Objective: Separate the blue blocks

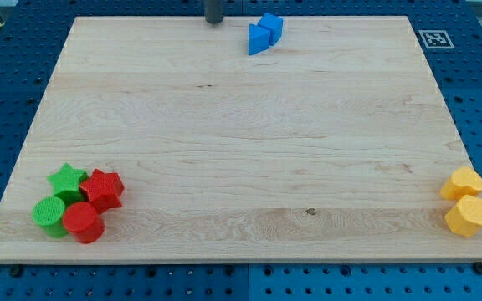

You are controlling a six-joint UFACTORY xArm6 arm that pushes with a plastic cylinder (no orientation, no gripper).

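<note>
Two blue blocks touch each other near the view's top, just right of centre: a blue triangular block (258, 39) at lower left and a blue cube-like block (271, 24) at upper right. My tip (214, 22) is the lower end of a dark rod at the view's top edge. It stands to the left of the blue pair, a short gap away, not touching them.
The wooden board (241, 142) lies on a blue pegboard table. At its bottom left cluster a green star (68, 180), a green cylinder (50, 216), a red block (103, 189) and a red cylinder (83, 222). Two yellow blocks (465, 201) sit at bottom right.
</note>
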